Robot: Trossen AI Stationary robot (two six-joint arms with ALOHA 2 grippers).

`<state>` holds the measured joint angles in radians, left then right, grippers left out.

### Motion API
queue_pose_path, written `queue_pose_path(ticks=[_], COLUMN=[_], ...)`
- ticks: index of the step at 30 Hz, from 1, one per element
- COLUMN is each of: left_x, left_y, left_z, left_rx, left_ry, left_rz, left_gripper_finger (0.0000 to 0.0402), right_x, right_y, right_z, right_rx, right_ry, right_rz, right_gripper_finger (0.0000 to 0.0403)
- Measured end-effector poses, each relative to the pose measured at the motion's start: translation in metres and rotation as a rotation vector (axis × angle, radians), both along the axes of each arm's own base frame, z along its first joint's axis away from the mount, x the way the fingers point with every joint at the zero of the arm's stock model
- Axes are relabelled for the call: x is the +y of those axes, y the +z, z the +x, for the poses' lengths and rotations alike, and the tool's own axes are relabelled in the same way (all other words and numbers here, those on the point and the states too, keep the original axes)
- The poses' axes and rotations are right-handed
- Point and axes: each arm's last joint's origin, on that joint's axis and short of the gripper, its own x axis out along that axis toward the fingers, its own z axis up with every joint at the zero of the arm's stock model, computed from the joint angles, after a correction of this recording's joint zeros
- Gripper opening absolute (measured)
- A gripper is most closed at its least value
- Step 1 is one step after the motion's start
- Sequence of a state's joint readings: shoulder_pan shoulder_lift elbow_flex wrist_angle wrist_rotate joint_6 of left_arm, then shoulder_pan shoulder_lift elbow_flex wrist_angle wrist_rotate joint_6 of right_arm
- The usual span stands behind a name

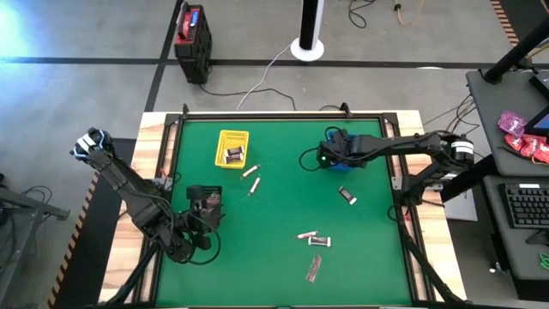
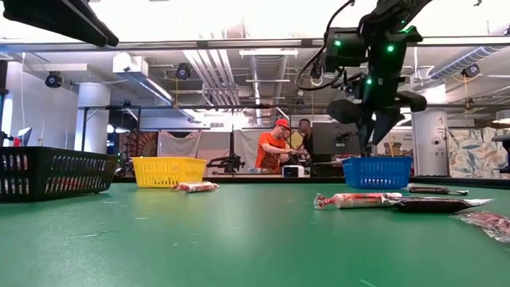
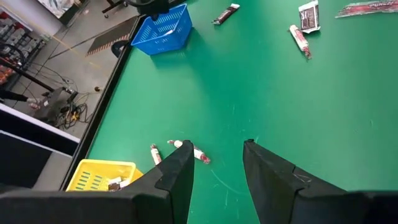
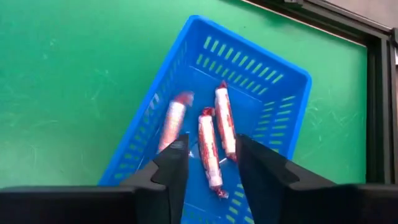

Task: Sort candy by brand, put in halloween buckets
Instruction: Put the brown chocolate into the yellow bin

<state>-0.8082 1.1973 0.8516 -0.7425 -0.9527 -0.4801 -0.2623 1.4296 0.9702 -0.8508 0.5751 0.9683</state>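
Note:
The blue bin (image 1: 343, 154) stands at the table's far right and holds three reddish-white candy bars (image 4: 210, 149). My right gripper (image 4: 211, 140) hovers open and empty above it, as the low view also shows (image 2: 373, 119). The yellow bin (image 1: 232, 148) at the far left holds dark candy. The black bin (image 1: 204, 198) stands on the left. My left gripper (image 3: 217, 149) is open and empty above the table near the black bin (image 1: 199, 225). Loose candy bars lie on the green mat: two by the yellow bin (image 1: 252, 178), one at the right (image 1: 346, 196), three from the middle toward the near edge (image 1: 314, 245).
A raised dark frame (image 1: 283, 115) runs around the green mat. In the low view, candy bars (image 2: 355, 199) lie close in front and people stand in the room behind the table. The mat's middle (image 1: 292, 197) holds loose candy bars.

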Motion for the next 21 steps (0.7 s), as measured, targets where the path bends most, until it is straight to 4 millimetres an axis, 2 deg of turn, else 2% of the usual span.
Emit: queue_pose_path(ticks=[5, 9, 15, 18, 21], left_x=[0.000, -0.001, -0.004, -0.009, -0.012], left_y=[0.000, 0.000, 0.002, 0.005, 0.009], left_z=[0.000, 0.001, 0.004, 0.008, 0.012], left_rx=[-0.003, -0.008, -0.034, -0.046, -0.070], left_ry=[0.000, 0.000, -0.033, -0.089, -0.134], left_rz=[-0.004, -0.008, -0.009, -0.014, 0.004], left_gripper_finger=[0.0123, 0.0123, 0.0123, 0.0123, 0.0123], right_x=[0.004, 0.024, 0.078, 0.112, 0.144], right_y=[0.010, 0.025, 0.042, 0.044, 0.041], right_z=[0.009, 0.029, 0.054, 0.054, 0.048], right_rx=[-0.026, -0.069, -0.182, -0.184, -0.173], right_ry=[0.067, 0.311, 0.747, 0.921, 1.017], right_rz=[-0.008, 0.005, 0.079, 0.122, 0.143], right_gripper_finger=[0.0140, 0.0143, 0.0136, 0.0130, 0.0128])
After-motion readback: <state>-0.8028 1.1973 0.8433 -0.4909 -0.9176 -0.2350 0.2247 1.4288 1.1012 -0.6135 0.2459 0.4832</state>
